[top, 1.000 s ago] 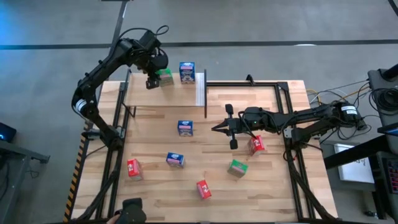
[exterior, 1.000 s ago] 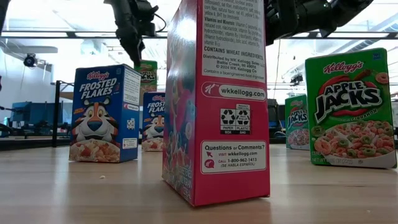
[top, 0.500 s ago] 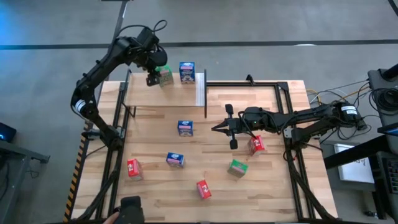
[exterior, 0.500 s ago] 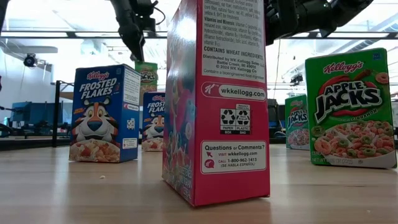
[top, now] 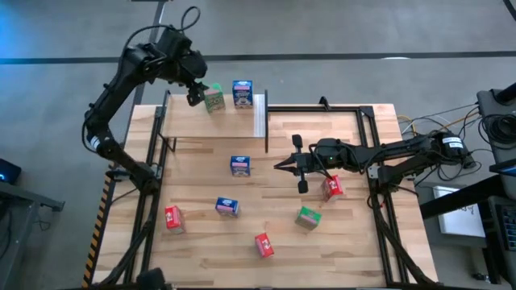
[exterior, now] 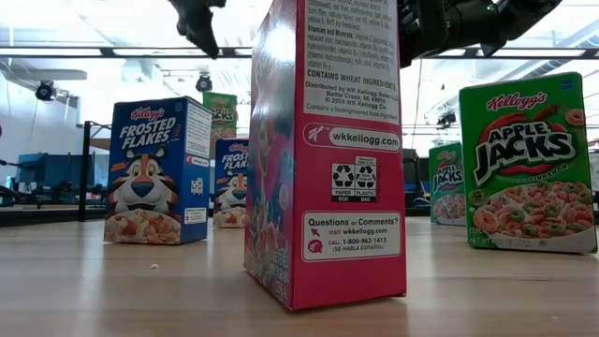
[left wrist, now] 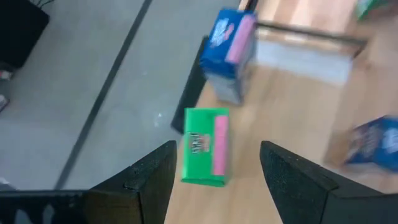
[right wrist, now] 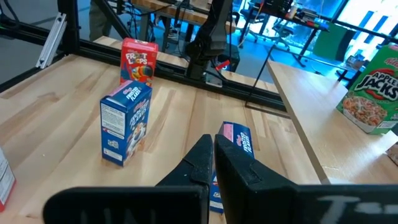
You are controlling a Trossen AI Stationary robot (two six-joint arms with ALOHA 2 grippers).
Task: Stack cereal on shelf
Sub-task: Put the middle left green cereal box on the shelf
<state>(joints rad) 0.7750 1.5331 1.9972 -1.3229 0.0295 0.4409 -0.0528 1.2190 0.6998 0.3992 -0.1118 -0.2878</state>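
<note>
My left gripper (top: pixel 194 94) (left wrist: pixel 219 149) is open and hovers above the shelf (top: pixel 185 121), its fingers above a green cereal box (top: pixel 214 98) (left wrist: pixel 205 147) without touching it. That box stands on the shelf panel near its far edge, beside a blue box (top: pixel 242 93) (left wrist: pixel 229 53). My right gripper (top: pixel 280 166) (right wrist: pixel 214 155) is shut and hangs over mid-table, holding nothing. On the tabletop stand two blue boxes (top: pixel 239 165) (top: pixel 226 206), three red ones (top: pixel 172 217) (top: pixel 264 245) (top: pixel 332 187) and one green one (top: pixel 307 217).
The shelf's white end strip (top: pixel 260 115) and a black upright (top: pixel 267 122) stand between the shelf and my right arm. Black frame rails (top: pixel 371 153) run along the table's sides. In the low view a red box (exterior: pixel 328 150) stands close and hides much of the table.
My left gripper has risen from beside the green box; the box stays standing on the shelf. My right arm has kept still.
</note>
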